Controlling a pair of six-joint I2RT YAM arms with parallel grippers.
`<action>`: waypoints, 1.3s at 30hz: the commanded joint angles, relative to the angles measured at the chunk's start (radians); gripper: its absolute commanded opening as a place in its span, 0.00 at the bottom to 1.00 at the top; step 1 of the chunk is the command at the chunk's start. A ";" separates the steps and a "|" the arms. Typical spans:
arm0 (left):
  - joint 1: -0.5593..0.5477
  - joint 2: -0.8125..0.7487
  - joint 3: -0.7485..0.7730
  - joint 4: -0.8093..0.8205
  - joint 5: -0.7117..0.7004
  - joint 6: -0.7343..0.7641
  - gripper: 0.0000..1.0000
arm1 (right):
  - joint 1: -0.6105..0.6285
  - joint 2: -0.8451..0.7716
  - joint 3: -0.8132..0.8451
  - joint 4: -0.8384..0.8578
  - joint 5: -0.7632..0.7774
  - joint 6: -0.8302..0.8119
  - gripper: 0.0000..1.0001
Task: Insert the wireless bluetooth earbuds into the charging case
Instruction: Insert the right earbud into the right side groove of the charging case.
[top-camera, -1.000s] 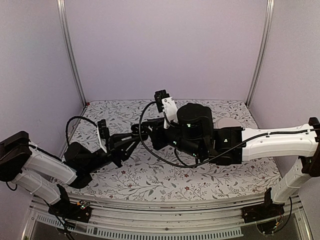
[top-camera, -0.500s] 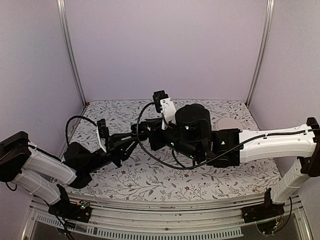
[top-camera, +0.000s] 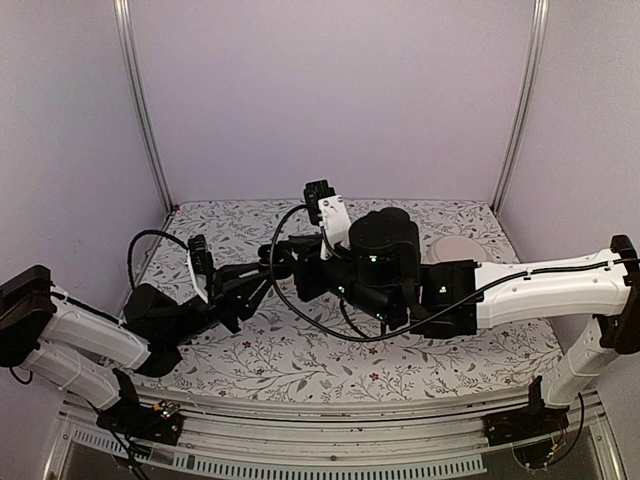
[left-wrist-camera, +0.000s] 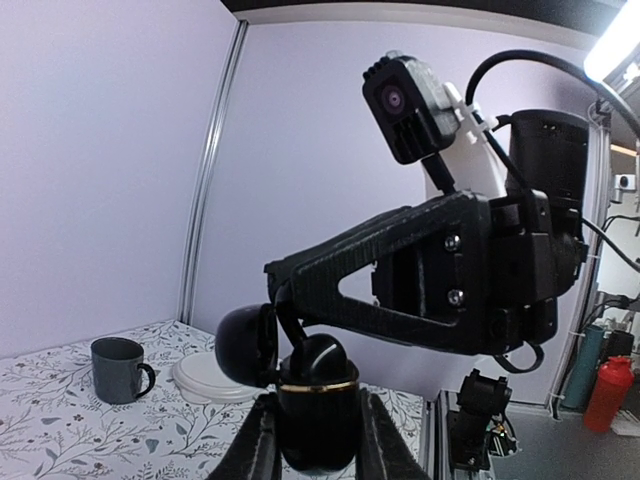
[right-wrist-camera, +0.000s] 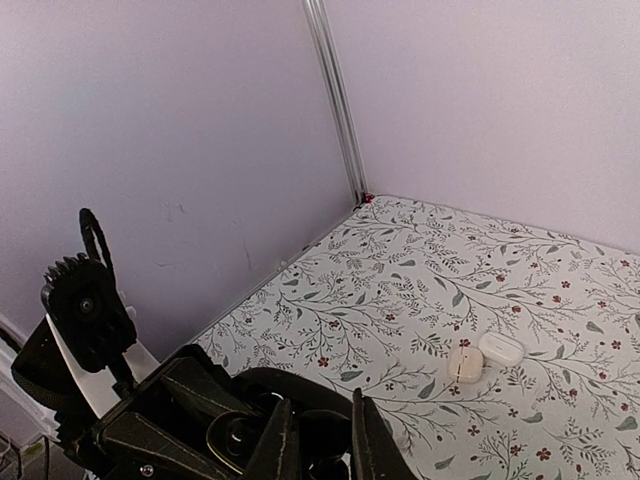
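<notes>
The charging case (left-wrist-camera: 318, 415) is black with a gold rim, held upright off the table by my left gripper (left-wrist-camera: 312, 445), which is shut on its body. Its lid (left-wrist-camera: 245, 345) hangs open to the left. A glossy black earbud (left-wrist-camera: 320, 358) sits at the case's mouth, half above the rim. My right gripper (right-wrist-camera: 322, 438) comes in level from the right, shut on this earbud (right-wrist-camera: 330, 440), next to the gold-rimmed opening (right-wrist-camera: 222, 440). In the top view both grippers meet left of centre (top-camera: 275, 265), and the case and earbud are hidden there.
Two small white pebble-like pieces (right-wrist-camera: 465, 363) (right-wrist-camera: 501, 348) lie side by side on the floral table cover (right-wrist-camera: 420, 280). A grey mug (left-wrist-camera: 118, 368) and a round white disc (left-wrist-camera: 205, 382) stand on the table. The disc (top-camera: 455, 247) also shows at the back right.
Both arms have drifted slightly left together. The grips look unchanged.
</notes>
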 joint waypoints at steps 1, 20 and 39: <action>-0.007 -0.041 0.019 0.301 -0.049 0.002 0.00 | 0.019 0.024 -0.005 -0.047 0.000 -0.021 0.08; -0.007 -0.051 0.009 0.301 -0.141 0.070 0.00 | 0.031 0.032 0.009 -0.072 -0.032 -0.018 0.09; -0.007 -0.049 0.007 0.301 -0.150 0.087 0.00 | 0.035 0.053 0.049 -0.117 -0.060 -0.024 0.09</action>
